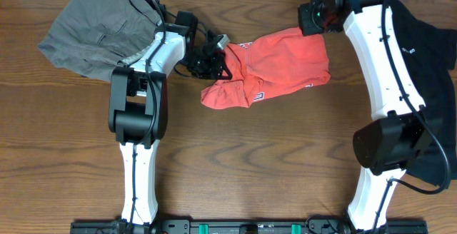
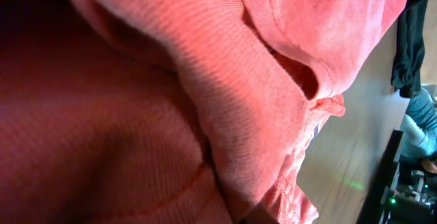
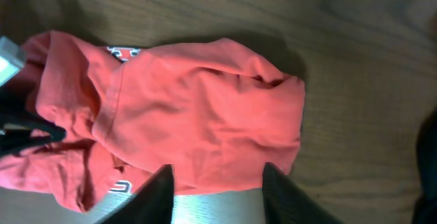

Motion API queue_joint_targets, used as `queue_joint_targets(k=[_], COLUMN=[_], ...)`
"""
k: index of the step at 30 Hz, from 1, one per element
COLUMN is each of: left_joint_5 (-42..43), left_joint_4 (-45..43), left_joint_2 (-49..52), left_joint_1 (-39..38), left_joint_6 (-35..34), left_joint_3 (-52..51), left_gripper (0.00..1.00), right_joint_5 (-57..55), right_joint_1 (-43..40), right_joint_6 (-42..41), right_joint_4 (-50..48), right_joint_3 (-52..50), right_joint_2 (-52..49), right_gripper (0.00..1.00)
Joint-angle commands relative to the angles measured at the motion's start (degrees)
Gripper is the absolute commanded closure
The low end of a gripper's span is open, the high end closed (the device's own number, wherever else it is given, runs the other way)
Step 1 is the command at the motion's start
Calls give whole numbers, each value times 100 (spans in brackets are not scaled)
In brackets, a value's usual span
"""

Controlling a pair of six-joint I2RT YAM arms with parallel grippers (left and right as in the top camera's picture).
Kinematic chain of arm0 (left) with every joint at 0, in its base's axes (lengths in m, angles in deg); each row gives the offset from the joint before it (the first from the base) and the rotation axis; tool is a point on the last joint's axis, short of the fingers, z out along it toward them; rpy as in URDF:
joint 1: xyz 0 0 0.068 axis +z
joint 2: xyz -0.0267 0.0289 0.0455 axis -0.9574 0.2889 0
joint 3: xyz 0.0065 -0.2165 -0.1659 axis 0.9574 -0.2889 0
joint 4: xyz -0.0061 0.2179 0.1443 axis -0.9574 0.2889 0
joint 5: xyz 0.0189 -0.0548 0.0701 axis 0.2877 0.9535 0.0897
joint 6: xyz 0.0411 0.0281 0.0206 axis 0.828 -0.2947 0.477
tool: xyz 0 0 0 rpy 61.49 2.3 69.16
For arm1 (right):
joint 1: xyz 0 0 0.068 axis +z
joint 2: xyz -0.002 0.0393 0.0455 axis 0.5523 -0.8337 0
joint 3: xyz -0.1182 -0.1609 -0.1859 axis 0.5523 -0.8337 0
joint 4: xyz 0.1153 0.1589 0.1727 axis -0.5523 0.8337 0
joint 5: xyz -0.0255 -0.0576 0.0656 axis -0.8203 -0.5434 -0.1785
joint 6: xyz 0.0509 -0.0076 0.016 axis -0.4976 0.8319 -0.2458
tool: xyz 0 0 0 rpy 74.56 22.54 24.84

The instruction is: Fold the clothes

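1. Coral-red T-shirt (image 1: 275, 70) lies crumpled on the table (image 1: 250, 163) in the upper middle of the overhead frame. It is doubled over itself, with only scraps of lettering showing at its upper and lower edges.
2. At the shirt's left end the left gripper (image 1: 213, 61) is closed tight. Its wrist view is filled with red cloth, so I judge it has a pinch of fabric, though its fingers are hidden.
3. Over the shirt's upper right corner is the right gripper (image 3: 218, 173). In its wrist view the fingers (image 3: 153, 197) stand parted at the bottom of the frame, with the shirt well below their tips and nothing clamped.
4. The step in hand looks like taking a second hold in order to spread the shirt flat. The right jaws should close on the hem itself, not on a thick bunch.
5. Both ends should then draw apart evenly and low over the wood; a high lift could twist the cloth.
6. Steer clear of the grey-khaki shorts (image 1: 96, 31) at upper left and the black shirt (image 1: 428, 56) at the right edge.
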Motion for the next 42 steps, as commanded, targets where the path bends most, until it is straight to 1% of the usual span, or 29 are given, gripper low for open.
queue_joint_targets(k=[1, 4, 10, 13, 18, 24, 27, 30, 34, 42], left_joint_5=[-149, -422, -1351, -1832, -2190, -2286, -2284, -2284, -2284, -2284], left_joint_4=[127, 413, 1123, 1405, 1587, 1606, 1606, 1606, 1576, 1032], left_joint_2=[-15, -175, -776, -1163, -1692, -2229, -2406, -2435, -2435, -2435], left_joint_1=[168, 269, 428, 442, 442, 442, 422, 334, 70, -686], left_joint_6=[-195, -190, -164, -160, -149, -181, -199, -240, -238, -243], left_joint_3=[-20, -2, 2, 2, 2, 35, 57, 61, 61, 61], left_gripper=[94, 94, 94, 94, 94, 94, 94, 94, 94, 94], right_joint_5=[9, 59, 367, 732, 1281, 2092, 2354, 2387, 2387, 2406], right_joint_1=[-22, -26, -31, -31, 35, 186, 291, 404, 520, 605], right_joint_6=[-103, -162, -157, -155, -157, -162, -170, -306, -527, -595], right_joint_4=[-33, -61, -168, -243, -273, -330, -365, -433, -531, -527], right_joint_3=[-153, -164, -164, -166, -166, -166, -166, -166, -166, -173], right_joint_2=[-181, -365, -625, -793, -1163, -1762, -2002, -2164, -2391, -2636], right_gripper=[80, 99, 99, 99, 99, 99, 99, 99, 99, 99])
